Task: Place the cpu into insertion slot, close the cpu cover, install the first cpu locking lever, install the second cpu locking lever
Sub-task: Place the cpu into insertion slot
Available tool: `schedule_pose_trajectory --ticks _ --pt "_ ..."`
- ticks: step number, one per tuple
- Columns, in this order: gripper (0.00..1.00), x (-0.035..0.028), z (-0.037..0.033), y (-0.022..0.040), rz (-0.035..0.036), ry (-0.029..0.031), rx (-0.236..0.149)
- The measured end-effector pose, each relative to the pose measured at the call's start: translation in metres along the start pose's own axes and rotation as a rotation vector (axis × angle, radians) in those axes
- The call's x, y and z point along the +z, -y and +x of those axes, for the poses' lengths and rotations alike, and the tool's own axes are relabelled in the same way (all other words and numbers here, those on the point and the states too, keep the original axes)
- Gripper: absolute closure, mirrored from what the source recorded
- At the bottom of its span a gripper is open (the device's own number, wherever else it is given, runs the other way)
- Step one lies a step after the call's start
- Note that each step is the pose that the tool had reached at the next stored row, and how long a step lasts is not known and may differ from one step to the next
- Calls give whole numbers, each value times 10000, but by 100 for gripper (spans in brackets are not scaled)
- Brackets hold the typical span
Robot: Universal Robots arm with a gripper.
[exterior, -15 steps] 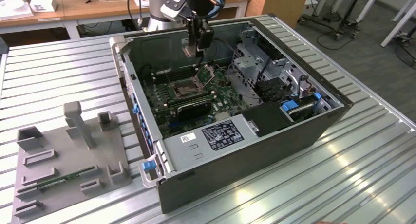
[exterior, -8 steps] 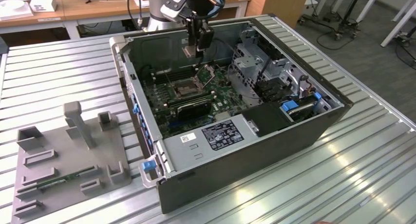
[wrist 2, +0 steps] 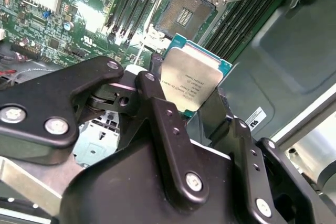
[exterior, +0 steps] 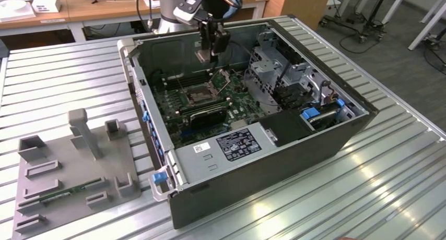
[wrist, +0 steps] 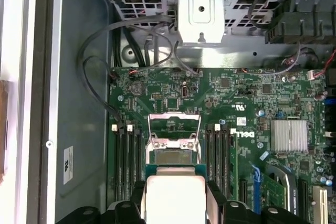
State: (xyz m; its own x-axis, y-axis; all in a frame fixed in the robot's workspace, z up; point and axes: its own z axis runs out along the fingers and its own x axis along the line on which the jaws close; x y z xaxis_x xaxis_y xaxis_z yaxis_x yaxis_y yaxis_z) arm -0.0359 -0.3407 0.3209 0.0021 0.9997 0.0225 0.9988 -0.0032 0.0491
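Exterior view: we see the open pc case [exterior: 279, 162] lying on the ribbed table [exterior: 70, 78], its motherboard [exterior: 230, 112] facing up. The arm reaches in from the far side, w/ the gripper [exterior: 207, 56] hanging above the board, well clear of it.

The insertion slot [exterior: 197, 96] sits mid-board between the memory slots. In the first wrist view its dark pin grid [wrist: 170, 157] is bare, and the cpu cover [wrist: 174, 129] is swung up and back from it, toward the drive cage. So socket open, nothing seated yet.

The gripper is closed on the cpu [wrist 2: 194, 80], one finger on each of two opposite edges. The chip is in the air, over the near edge of the slot and not touching it.

Step in hand, as we judge it: no. 1, placing the cpu. Cover and both levers look undone.

Orientation: the pale metal lid faces the wrist cams, so the contact side prob. faces the board. The chip is near-square w/ no real long axis. Its edges run roughly parallel to the slot's rim in both wrist views.

Seating it, we reckon, calls for a centred, level descent w/ corners matched to the socket. The pins look delicate, so approx. won't do.
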Motion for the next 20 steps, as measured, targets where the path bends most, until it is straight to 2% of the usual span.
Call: schedule_pose_trajectory --ticks 3,14,20 --pt "46 23 -1 2 4 -7 -163" --pt "46 151 -3 13 5 -8 -203" --pt "46 159 -4 14 5 -7 -204"
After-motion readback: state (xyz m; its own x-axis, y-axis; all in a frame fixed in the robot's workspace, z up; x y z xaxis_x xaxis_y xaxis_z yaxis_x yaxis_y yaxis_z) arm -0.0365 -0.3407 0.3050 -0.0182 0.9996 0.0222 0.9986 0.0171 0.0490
